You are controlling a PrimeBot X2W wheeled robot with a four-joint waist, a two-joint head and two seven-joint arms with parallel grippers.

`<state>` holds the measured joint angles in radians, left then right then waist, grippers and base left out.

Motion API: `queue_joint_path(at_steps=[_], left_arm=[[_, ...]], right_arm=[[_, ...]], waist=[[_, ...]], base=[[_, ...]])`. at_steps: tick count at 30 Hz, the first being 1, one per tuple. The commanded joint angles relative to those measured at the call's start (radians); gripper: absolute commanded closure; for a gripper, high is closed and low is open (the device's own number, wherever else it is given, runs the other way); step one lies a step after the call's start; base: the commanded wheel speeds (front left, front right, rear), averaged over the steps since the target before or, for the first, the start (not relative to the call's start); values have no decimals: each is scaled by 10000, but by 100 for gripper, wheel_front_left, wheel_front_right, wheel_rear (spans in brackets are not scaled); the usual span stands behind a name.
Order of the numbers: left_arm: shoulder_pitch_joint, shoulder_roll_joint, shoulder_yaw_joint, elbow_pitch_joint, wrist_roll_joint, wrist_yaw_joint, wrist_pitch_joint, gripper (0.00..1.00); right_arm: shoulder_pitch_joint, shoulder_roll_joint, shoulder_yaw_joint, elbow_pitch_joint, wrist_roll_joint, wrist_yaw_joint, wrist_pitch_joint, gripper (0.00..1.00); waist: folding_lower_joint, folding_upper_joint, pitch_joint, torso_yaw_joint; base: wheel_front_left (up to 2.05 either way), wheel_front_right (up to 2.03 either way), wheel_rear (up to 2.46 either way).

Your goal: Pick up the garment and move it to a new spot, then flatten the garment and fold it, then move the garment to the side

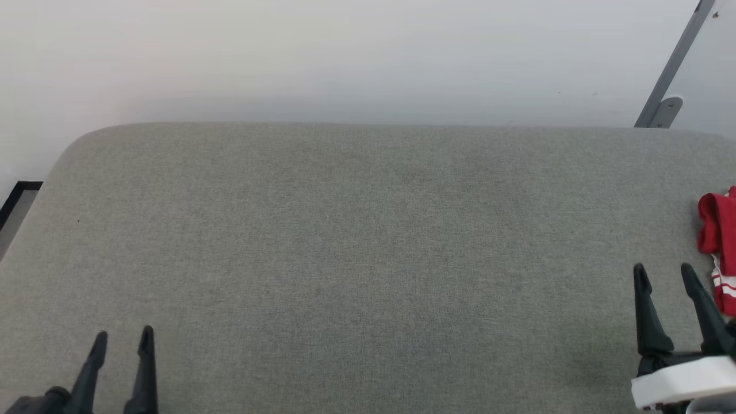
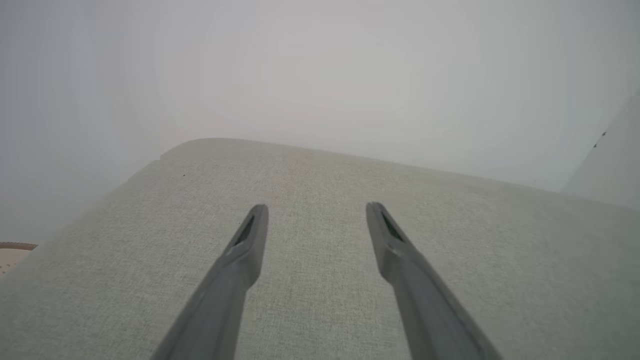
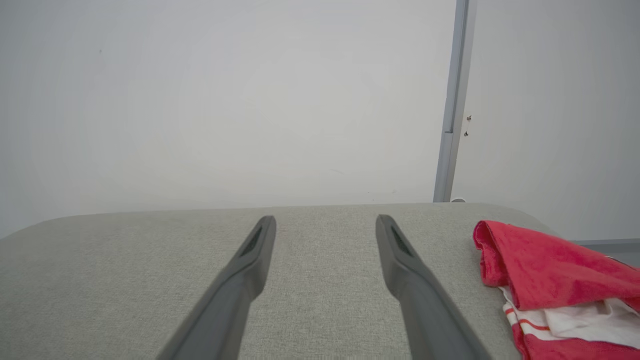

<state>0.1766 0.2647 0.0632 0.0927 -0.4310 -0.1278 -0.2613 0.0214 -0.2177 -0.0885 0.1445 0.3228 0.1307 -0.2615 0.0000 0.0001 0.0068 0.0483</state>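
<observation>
The garment (image 1: 719, 241), red with white striped trim, lies crumpled at the right edge of the grey padded table (image 1: 368, 241), partly cut off by the head view. In the right wrist view the garment (image 3: 545, 270) lies just right of my fingers, apart from them. My right gripper (image 1: 664, 270) stands open at the lower right, its fingertips a short way left of the cloth, nothing between them. My left gripper (image 1: 123, 336) stands open at the lower left over bare table, far from the garment. Both wrist views show spread fingers: left gripper (image 2: 316, 212), right gripper (image 3: 325, 225).
A pale wall (image 1: 345, 57) rises behind the table. A grey metal post (image 1: 670, 69) leans at the back right, also seen as a grey post (image 3: 452, 100) in the right wrist view. The table's left corner (image 1: 63, 155) is rounded, with floor beyond it.
</observation>
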Motion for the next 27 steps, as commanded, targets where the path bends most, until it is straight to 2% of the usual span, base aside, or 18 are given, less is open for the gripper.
queue_joint_path(at_steps=[1, 10, 27], left_arm=[[169, 107, -143, -71, -93, -37, -47, 0], [160, 295, -537, -120, -168, -38, -47, 0], [50, 221, -658, -221, -301, -38, -47, 0]], right_arm=[[179, 121, -1, -93, 55, 1, -42, 0], [819, 591, -118, -508, 140, -1, -43, 0], [1125, 923, -216, -614, 154, -1, -43, 0]], waist=[[0, -1, -24, 7], [0, -1, -81, -24], [0, -1, -100, -125]], base=[[0, 0, 0], [0, 0, 0], [0, 0, 0]])
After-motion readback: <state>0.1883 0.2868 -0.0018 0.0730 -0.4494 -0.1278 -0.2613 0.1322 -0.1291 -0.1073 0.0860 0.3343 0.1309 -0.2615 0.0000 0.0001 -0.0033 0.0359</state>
